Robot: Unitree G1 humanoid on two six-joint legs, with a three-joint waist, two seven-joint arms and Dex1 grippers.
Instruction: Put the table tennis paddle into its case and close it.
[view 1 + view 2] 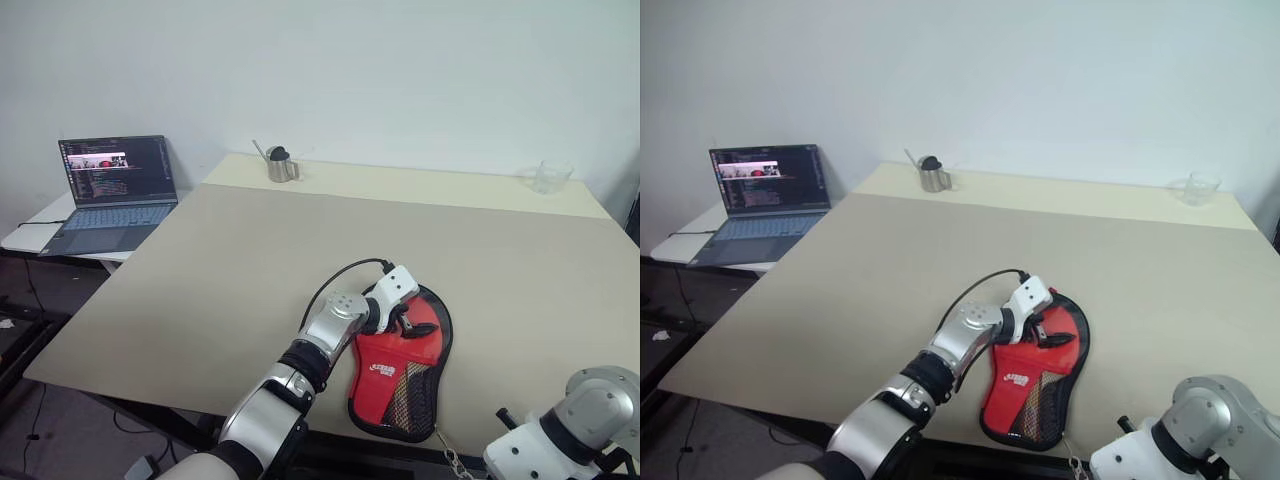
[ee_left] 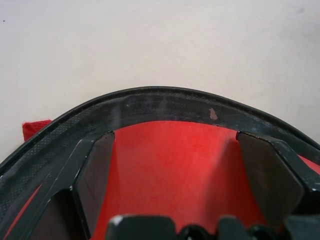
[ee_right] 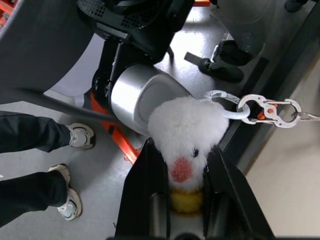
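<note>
The case [image 1: 400, 370] lies flat near the table's front edge, red side with white logo and mesh pocket up, its handle end towards me. My left gripper [image 1: 406, 324] rests open on the round part of the case [image 2: 170, 170], its fingers [image 2: 97, 170] spread just inside the black trim. The table tennis paddle is hidden. Off the table's front edge, my right gripper [image 3: 185, 187] points down and is shut on a white plush charm [image 3: 185, 130]. A silver carabiner [image 3: 267, 110] links the charm to a chain [image 1: 452, 462] leading towards the case.
An open laptop [image 1: 115, 195] sits on a small white table at the left. A metal cup [image 1: 282, 165] and a clear glass [image 1: 550, 177] stand at the table's far edge. A person's shoes [image 3: 80, 136] are on the floor below.
</note>
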